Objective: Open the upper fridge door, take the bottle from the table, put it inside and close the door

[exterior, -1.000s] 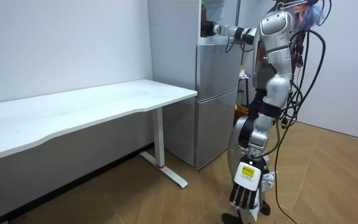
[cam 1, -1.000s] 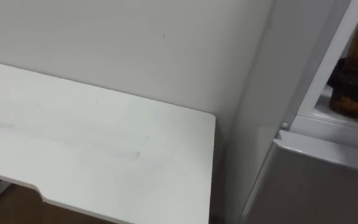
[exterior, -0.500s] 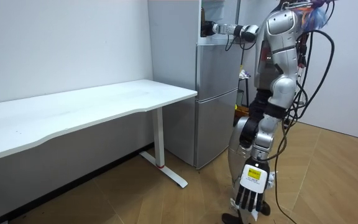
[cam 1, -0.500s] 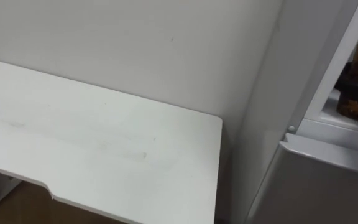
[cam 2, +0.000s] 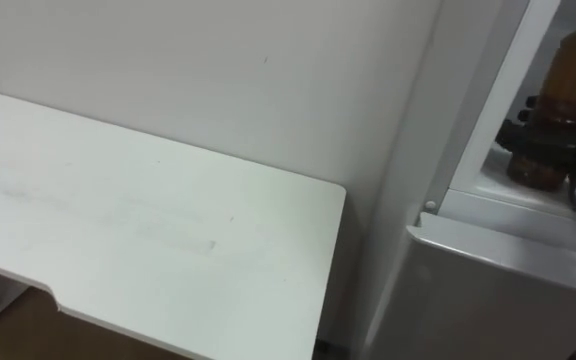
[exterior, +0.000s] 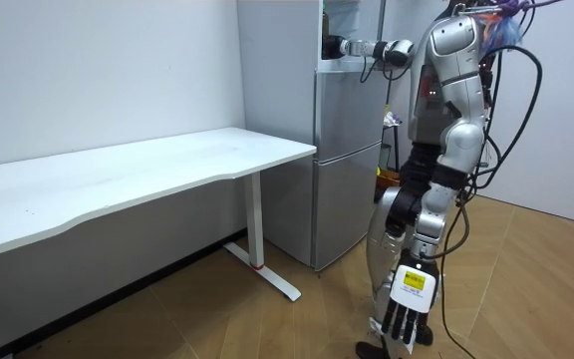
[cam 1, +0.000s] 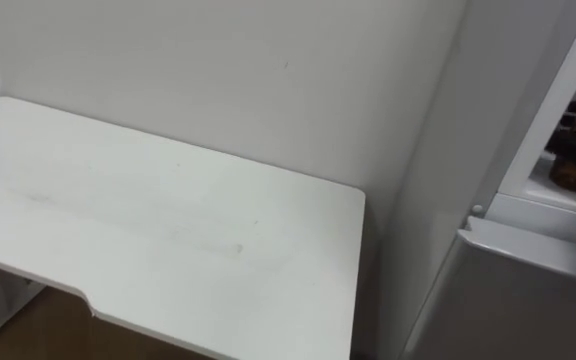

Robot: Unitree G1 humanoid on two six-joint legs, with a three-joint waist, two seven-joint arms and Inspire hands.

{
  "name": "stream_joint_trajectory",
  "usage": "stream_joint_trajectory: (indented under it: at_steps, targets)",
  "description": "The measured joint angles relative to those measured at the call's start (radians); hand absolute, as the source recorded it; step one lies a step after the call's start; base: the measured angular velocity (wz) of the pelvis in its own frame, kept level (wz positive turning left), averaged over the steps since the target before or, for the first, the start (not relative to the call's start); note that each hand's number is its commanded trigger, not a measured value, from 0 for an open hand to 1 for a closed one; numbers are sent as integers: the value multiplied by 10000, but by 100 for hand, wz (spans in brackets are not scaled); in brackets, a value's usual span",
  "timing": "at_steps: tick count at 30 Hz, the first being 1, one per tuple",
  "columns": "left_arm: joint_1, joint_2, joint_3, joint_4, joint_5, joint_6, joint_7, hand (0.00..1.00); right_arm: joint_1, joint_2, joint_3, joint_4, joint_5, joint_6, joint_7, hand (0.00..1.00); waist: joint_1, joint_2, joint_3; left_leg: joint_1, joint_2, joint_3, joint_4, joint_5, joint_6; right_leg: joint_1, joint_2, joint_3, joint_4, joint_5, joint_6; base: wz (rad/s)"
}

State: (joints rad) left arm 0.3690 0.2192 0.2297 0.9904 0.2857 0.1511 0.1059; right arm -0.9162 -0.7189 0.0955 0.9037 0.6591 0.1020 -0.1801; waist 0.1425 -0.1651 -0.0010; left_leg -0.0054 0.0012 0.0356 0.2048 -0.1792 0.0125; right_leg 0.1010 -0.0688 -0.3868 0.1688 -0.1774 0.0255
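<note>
A brown bottle [cam 2: 573, 70] stands upright on the white shelf [cam 2: 493, 185] of the fridge's open upper compartment, at the right of the eye views. My right hand [cam 2: 534, 135] reaches in from the right with its dark fingers curled round the bottle's lower part. The room view has that arm stretched out level into the upper fridge [exterior: 339, 46]. My left hand [exterior: 404, 317] hangs low beside my leg with its fingers relaxed and holds nothing. I stand in front of the fridge [exterior: 347, 150].
A white desk [cam 2: 118, 230] runs along the wall to my left, and its end nearly meets the fridge's side. The grey lower fridge door [cam 2: 488, 290] is closed. Wooden floor lies around me.
The eye view has shifted, so the desk takes more of the picture and the fridge less. My left arm has swung a little sideways. The right hand stays on the bottle in the fridge.
</note>
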Motion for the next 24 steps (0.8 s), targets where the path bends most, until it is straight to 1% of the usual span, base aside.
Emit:
stream_joint_trajectory:
  at_steps: [2,4,7,11,16,18,19,24]
  targets:
    - [-6,12,0,1,0,-24,0,0,7,0,8,3,-74,-40,-27,0,1,23,3,-1,1,14,8,1,-2,-10,-2,0,1,0,-1,0]
    - [-7,49,0,17,-4,-64,-4,0,7,0,9,3,-108,-64,-39,0,11,56,-17,19,9,17,14,4,-5,-13,-2,1,1,1,-1,0]
    - [-8,56,0,31,-3,-93,-12,0,8,0,17,10,-98,-130,-56,0,23,81,-15,24,9,18,18,7,-9,-12,-2,-1,0,2,-3,0]
    - [-10,56,1,21,-5,-115,-17,0,7,-1,26,45,-48,-176,-28,0,-3,85,-23,22,17,17,17,7,-8,-17,-3,-5,-3,2,-4,0]
    - [-8,54,3,17,-5,-121,-17,0,6,-78,26,264,-45,-190,322,0,-4,62,-45,-5,6,16,4,7,-9,-14,-3,-9,2,2,-4,0]
    - [-9,54,3,4,-1,-110,-17,0,6,-110,26,317,-34,-189,430,0,-4,76,-36,0,2,15,5,7,-9,-3,-3,-9,0,2,-4,0]
    - [-8,54,3,-7,-6,-103,-17,0,6,-133,26,334,-34,-185,512,0,-3,60,-48,0,3,14,4,7,-9,-1,-3,-10,1,2,-4,0]
    - [-8,54,3,-35,-8,-63,-16,0,6,-185,25,335,-18,-178,650,0,-5,72,-48,4,2,14,7,7,-9,3,-3,-8,0,2,-4,0]
